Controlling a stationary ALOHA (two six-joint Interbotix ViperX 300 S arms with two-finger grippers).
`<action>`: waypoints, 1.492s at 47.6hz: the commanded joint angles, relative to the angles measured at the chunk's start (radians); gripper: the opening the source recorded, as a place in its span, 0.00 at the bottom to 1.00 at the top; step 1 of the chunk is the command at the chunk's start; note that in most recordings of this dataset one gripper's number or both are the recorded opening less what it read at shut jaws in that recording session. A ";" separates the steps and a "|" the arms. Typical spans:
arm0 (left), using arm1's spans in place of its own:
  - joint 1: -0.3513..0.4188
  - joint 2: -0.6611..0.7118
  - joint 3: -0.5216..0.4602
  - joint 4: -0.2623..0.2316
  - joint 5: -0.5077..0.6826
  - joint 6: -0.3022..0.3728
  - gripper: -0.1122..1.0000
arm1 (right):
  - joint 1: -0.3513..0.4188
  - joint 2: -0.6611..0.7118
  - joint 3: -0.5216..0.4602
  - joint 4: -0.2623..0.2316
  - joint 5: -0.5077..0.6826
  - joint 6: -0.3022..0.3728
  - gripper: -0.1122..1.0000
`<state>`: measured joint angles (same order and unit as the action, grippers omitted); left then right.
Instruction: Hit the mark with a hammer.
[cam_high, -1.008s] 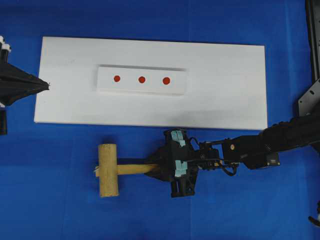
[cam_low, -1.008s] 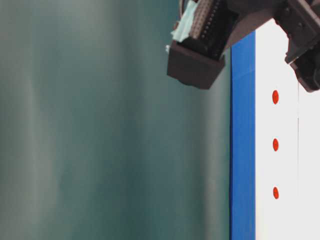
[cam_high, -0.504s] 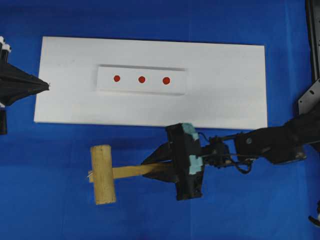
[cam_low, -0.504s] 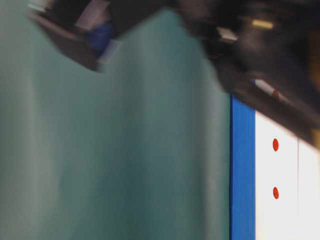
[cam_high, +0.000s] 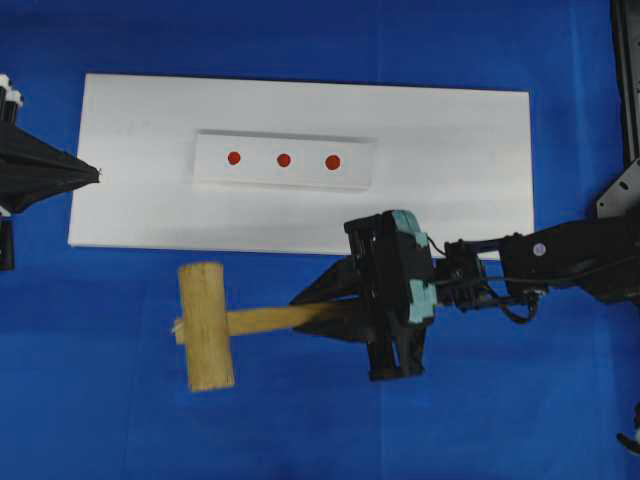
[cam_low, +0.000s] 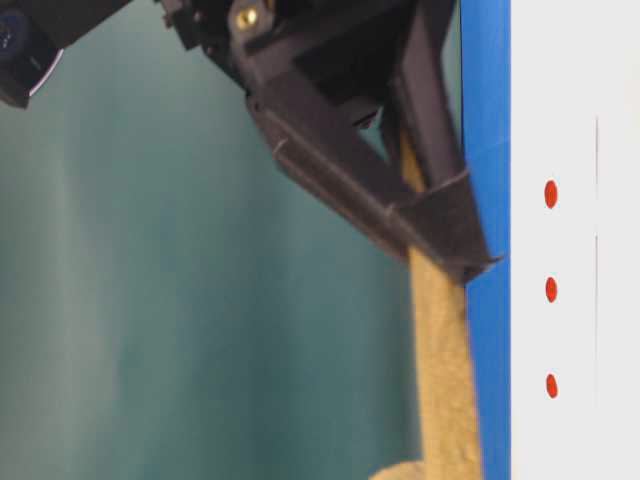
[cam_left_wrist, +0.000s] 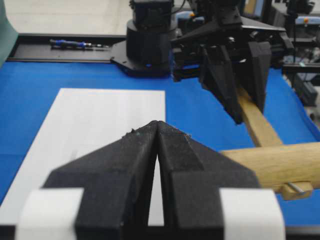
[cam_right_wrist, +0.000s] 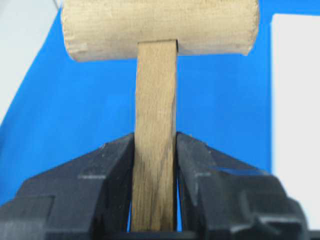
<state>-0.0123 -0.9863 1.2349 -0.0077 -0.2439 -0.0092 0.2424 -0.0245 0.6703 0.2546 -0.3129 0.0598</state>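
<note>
While the right pincer (cam_high: 318, 312) clamps its handle, the hammer (cam_high: 205, 325) extends leftward, below the mark (cam_high: 333, 161).

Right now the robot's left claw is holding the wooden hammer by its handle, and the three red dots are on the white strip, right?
Not quite. It is the right claw that squeezes the hammer by its handle, as the right wrist view shows. The left claw is shut on nothing at the white board's edge. The three red dots, with the biggest dot, do sit on the white strip.

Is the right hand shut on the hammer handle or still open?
Shut on it: the right hand has both fingers pressed flat against the hammer handle, no gap either side.
</note>
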 joint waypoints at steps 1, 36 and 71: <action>-0.003 0.006 -0.011 0.000 -0.003 -0.002 0.10 | -0.040 -0.032 -0.015 -0.005 -0.008 -0.006 0.19; -0.003 0.005 -0.011 0.000 0.015 0.000 0.10 | -0.216 -0.058 0.003 -0.008 -0.078 -0.221 0.19; -0.003 0.005 -0.009 0.000 0.015 -0.006 0.10 | -0.232 -0.083 0.003 0.029 -0.276 -1.164 0.19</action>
<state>-0.0138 -0.9863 1.2364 -0.0061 -0.2240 -0.0138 0.0107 -0.0752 0.6903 0.2715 -0.5599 -1.0661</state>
